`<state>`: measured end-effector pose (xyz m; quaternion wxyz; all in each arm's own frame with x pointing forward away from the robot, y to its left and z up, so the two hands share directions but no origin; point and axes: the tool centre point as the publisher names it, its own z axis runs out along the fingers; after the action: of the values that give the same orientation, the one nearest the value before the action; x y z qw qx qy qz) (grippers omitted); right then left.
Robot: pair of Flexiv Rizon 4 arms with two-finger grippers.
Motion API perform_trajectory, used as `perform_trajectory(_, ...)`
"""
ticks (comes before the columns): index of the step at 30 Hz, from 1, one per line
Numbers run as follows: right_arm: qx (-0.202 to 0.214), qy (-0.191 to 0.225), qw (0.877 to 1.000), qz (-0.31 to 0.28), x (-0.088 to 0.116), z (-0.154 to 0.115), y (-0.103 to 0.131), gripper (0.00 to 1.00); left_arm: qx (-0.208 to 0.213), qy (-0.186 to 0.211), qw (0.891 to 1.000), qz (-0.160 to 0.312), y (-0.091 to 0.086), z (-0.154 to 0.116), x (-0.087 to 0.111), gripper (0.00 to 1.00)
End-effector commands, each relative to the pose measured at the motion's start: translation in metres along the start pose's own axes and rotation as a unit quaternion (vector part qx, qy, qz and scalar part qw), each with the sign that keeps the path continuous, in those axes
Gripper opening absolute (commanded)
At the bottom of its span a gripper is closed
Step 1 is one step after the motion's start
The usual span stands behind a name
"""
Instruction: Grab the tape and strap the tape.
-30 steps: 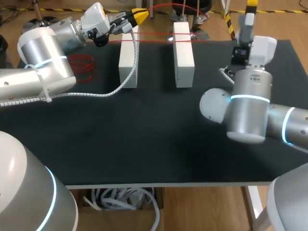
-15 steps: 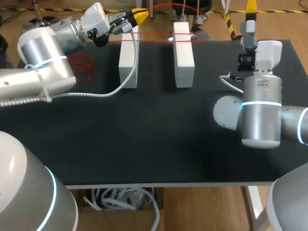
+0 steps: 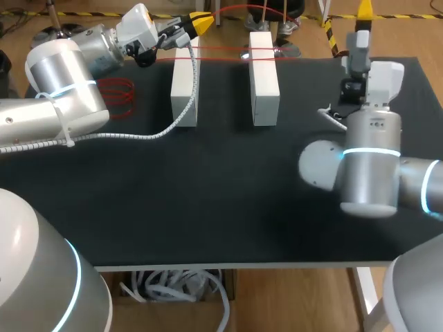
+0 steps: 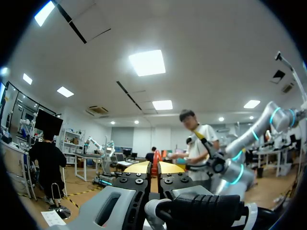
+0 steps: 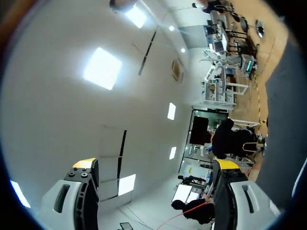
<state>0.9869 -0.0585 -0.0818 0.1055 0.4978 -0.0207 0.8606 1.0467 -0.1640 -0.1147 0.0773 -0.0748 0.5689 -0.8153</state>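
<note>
The tape (image 3: 221, 48), a thin red strand, lies stretched crosswise over the far ends of two white blocks (image 3: 184, 83). The blocks stand side by side on the far half of the table (image 3: 208, 194), their long axes running away from the robot. The tape's long axis runs left to right. The left gripper (image 3: 199, 21) sits at the far end of the left block with its fingers pinched narrow. In the left wrist view a red sliver shows between the yellow tips, so it is judged to be holding the tape. The right gripper (image 5: 155, 164) stands well apart, to the right of the right block, pointed upward and away from the table, fingers spread wide and holding nothing. The left arm is the nearer to the tape; the strand lies to the right gripper's left and below it. A red coil (image 3: 118, 90) rests on the table beside the left arm. The surface is a flat black mat. Judgement: strapping is under way, and the next move calls for the right gripper to turn down toward the strand.
</note>
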Motion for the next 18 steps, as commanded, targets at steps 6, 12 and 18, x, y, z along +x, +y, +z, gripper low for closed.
perform_trajectory(6,-0.221,-0.129,0.957,0.138,0.011,-0.029,-0.012,1.00,0.001,-0.001,1.000,0.001,0.001,0.000,0.000,0.00)
perform_trajectory(12,-0.272,-0.123,0.934,0.195,0.024,-0.039,0.003,1.00,0.001,-0.001,1.000,0.001,0.001,0.000,0.000,0.00)
perform_trajectory(18,-0.262,-0.191,0.931,0.170,-0.008,-0.056,0.006,1.00,0.001,-0.001,1.000,0.001,0.001,0.000,0.000,0.00)
